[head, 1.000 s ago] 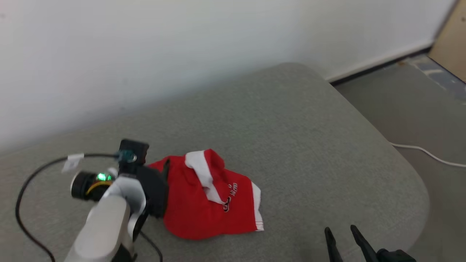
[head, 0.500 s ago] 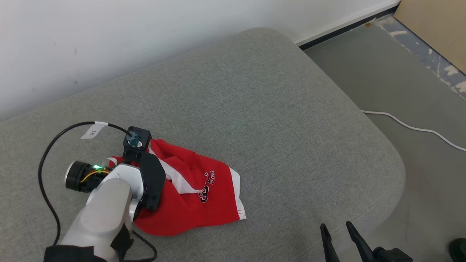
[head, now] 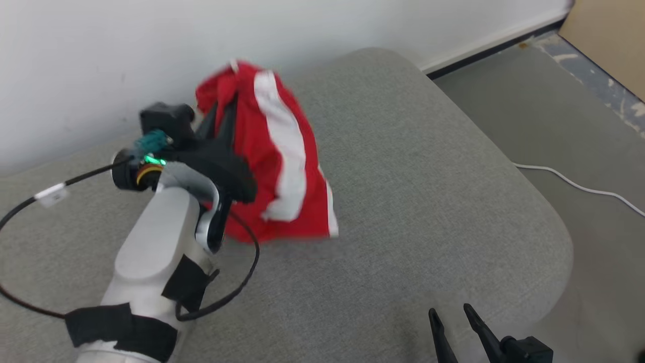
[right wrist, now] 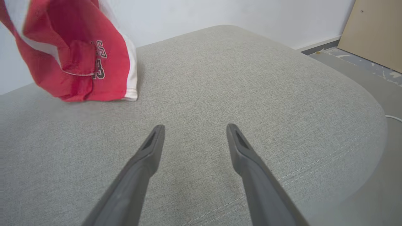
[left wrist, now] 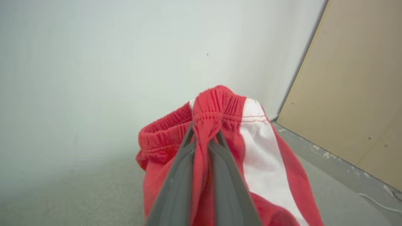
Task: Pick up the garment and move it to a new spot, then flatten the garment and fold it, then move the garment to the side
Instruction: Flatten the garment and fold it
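Around the grey cushion

The grey fabric cushion (head: 413, 166) has a rounded corner and a stitched seam along its near edge. Behind it rises a white wall (head: 151, 35). To the cushion's right lies grey floor (head: 569, 116), crossed by a white cable (head: 579, 187); a black skirting strip (head: 494, 48) and a tan board (head: 609, 35) stand beyond

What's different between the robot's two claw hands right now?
The left gripper is shut, pinching the red shorts by the waistband; the right gripper is open with nothing between its fingers. The left gripper is raised, with the shorts hanging from it, while the right gripper sits low over the grey cushion. Both have two long dark fingers.
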`<state>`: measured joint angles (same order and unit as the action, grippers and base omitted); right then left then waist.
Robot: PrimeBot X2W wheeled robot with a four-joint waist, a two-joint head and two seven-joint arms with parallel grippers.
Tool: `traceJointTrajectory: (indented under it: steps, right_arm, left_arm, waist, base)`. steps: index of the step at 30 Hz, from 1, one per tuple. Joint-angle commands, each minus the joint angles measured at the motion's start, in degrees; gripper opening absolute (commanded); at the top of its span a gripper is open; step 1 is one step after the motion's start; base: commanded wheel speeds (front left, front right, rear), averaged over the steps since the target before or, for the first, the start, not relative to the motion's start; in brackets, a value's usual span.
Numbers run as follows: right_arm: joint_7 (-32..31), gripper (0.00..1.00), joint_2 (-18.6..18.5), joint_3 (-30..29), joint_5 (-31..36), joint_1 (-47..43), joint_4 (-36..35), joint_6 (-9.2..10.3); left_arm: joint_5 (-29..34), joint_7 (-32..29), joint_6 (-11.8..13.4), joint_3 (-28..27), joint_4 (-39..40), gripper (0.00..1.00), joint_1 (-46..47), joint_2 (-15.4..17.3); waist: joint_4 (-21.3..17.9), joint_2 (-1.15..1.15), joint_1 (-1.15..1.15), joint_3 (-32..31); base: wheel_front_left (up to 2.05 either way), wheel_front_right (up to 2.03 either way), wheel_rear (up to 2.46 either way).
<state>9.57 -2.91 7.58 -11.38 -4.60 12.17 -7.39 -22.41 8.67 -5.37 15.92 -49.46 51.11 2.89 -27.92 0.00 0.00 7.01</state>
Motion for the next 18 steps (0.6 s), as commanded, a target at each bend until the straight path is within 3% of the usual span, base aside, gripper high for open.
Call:
traceJointTrajectory:
  steps: [1,3,5,10,14,15,17,18]
  right_arm:
    - [-0.4,1.00,0.0,0.2,0.5,0.0,0.0,-0.20]
    - [-0.7,1.00,0.0,0.2,0.6,-0.2,-0.2,-0.20]
    - [-0.8,1.00,0.0,-0.1,0.8,-0.7,-0.3,-0.20]
    - [-1.1,1.00,0.0,-0.8,0.7,-1.4,-0.9,-0.20]
    - [-1.3,1.00,0.0,-0.8,0.3,-2.1,-1.3,-0.20]
    - [-1.4,1.00,0.0,-0.4,0.2,-2.1,-1.3,-0.20]
    - [-1.5,1.00,0.0,0.1,0.0,-2.1,-1.2,-0.20]
    - [-1.4,1.00,0.0,0.0,-0.2,-2.2,-1.2,-0.20]
  left_arm:
    - [-4.3,2.7,-0.8,0.1,3.2,0.00,0.9,0.2]
    - [-12.9,4.5,-1.1,1.7,7.9,0.00,0.4,0.0]
    - [-19.3,5.3,0.6,3.7,11.1,0.00,-1.4,0.0]
    - [-28.0,6.1,7.7,8.2,13.2,0.00,-9.3,0.1]
    - [-31.7,6.5,10.5,10.2,10.6,0.00,-18.4,0.1]
    - [-32.1,6.5,11.0,10.4,9.4,0.22,-20.2,0.1]
    - [-31.5,6.5,11.7,10.1,7.7,1.00,-22.9,0.0]
    - [-31.2,6.5,11.5,10.4,7.0,1.00,-24.2,0.0]
  waist:
    - [2.0,0.00,0.00,-2.0]
    - [3.1,0.00,0.00,-2.9]
    - [4.8,0.00,0.00,-3.7]
    - [10.2,0.00,0.00,-4.9]
    - [14.6,0.00,0.00,-5.5]
    - [15.4,0.00,0.00,-5.6]
    - [16.9,0.00,0.00,-6.0]
    - [17.7,0.00,0.00,-6.1]
  base:
    - [0.00,0.00,0.00]
    - [0.00,0.00,0.00]
    - [0.00,0.00,0.00]
    - [0.00,0.00,0.00]
    - [0.00,0.00,0.00]
    - [0.00,0.00,0.00]
    - [0.00,0.00,0.00]
    - [0.00,0.00,0.00]
